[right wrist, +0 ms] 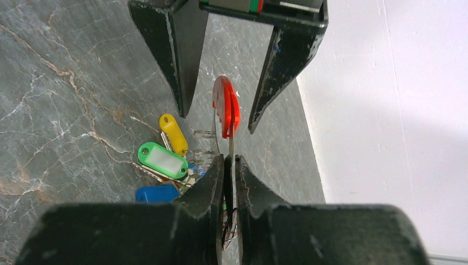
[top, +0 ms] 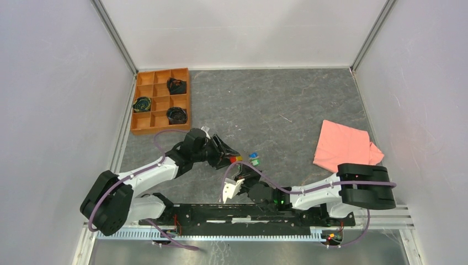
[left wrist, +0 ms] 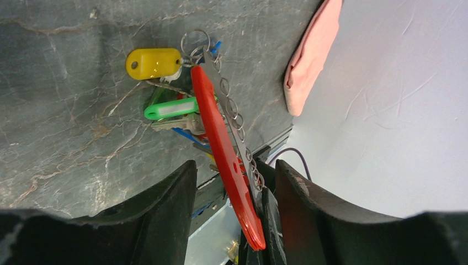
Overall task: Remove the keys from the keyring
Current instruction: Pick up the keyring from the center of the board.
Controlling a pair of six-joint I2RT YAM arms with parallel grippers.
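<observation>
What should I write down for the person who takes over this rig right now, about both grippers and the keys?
Left gripper: open, one finger on each side of the keyring at its red strap, not clamped.
Right gripper: shut on the thin edge of the keyring, close to its ring end.
Keys: yellow, green and blue heads bunched together at the ring, down by the grey table.
Done: the keyring is gripped and held by the right gripper alone.
Left: no key is off the ring yet; all have to be removed.
</observation>
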